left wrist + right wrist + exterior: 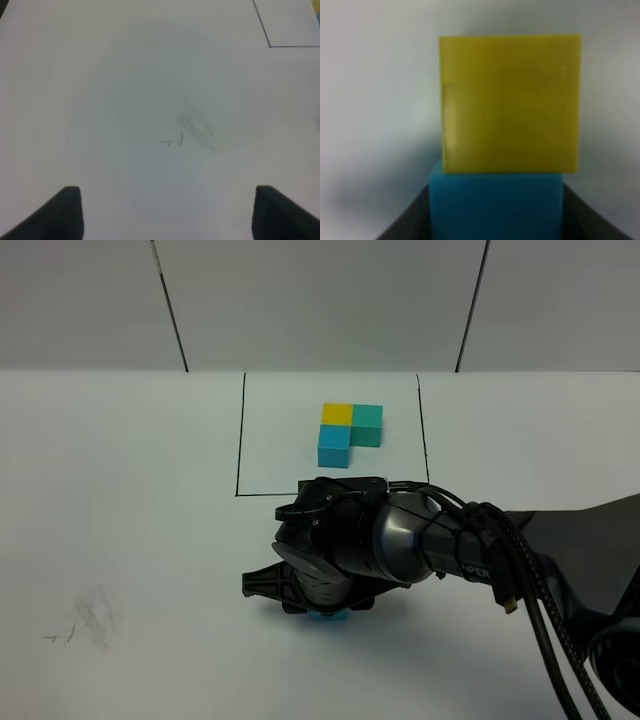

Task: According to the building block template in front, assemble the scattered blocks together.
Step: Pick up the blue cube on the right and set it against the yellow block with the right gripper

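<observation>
The building block template (350,430), an L of yellow, teal-green and sky-blue cubes, lies inside a thin black-line rectangle (240,440) at the far middle. My right gripper (325,605) reaches across the middle, low over the table in front of that frame. In the right wrist view it (496,215) has its fingers (410,220) against both sides of the loose sky-blue cube (495,205), which touches the loose yellow cube (510,102). Only a sliver of sky-blue cube (328,616) shows under the arm. The loose teal-green cube is hidden. My left gripper (165,210) is open and empty over bare table.
Faint pencil scribbles (85,625) mark the white table at the front left, also under my left gripper (192,132). A corner of the black frame (270,46) shows in the left wrist view. The right arm's cables (540,590) run to the front right.
</observation>
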`<state>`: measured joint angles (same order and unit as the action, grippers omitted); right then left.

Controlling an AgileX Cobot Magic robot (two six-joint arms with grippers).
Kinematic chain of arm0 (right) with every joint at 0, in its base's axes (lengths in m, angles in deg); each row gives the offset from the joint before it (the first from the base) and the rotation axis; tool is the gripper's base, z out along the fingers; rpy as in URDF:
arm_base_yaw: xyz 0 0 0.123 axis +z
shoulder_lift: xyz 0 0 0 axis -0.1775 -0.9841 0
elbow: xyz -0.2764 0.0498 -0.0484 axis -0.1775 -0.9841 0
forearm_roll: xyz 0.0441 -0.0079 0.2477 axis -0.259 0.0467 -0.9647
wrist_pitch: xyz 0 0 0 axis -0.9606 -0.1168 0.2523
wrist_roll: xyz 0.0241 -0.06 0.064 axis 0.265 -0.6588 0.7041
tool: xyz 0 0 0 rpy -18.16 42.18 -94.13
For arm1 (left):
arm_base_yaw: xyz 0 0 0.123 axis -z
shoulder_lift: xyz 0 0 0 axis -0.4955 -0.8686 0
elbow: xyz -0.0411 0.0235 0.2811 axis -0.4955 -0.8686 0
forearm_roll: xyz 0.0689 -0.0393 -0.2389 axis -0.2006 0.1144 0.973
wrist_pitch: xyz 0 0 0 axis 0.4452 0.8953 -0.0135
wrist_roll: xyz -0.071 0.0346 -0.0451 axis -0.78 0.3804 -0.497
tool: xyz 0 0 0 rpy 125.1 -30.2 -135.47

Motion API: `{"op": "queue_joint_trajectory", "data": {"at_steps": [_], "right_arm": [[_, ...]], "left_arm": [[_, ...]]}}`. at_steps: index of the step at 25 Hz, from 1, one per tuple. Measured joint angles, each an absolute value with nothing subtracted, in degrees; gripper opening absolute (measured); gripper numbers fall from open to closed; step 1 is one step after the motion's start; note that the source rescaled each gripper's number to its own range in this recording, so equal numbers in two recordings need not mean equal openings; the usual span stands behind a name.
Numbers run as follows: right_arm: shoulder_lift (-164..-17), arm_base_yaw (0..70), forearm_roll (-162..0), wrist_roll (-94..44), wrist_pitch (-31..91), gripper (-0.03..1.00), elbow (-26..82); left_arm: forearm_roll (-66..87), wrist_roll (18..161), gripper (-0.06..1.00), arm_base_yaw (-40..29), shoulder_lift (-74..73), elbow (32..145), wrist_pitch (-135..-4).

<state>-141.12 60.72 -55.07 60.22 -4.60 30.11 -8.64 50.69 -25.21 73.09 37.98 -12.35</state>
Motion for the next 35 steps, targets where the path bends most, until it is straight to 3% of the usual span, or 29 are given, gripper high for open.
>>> {"op": "queue_joint_trajectory", "data": {"at_steps": [32,34,35], "right_arm": [[-141.12,60.13,-60.16,55.91,-4.22,0.02,30.27],[-141.17,60.13,-60.65,55.91,-3.64,0.11,30.27],[-141.37,60.13,-60.82,55.83,-3.51,0.22,30.27]], "left_arm": [[-8.64,50.63,0.52,-25.21,73.09,37.98,-12.35],[-8.64,50.63,0.52,-25.21,73.09,37.98,-12.35],[-8.64,50.63,0.52,-25.21,73.09,37.98,-12.35]]}}
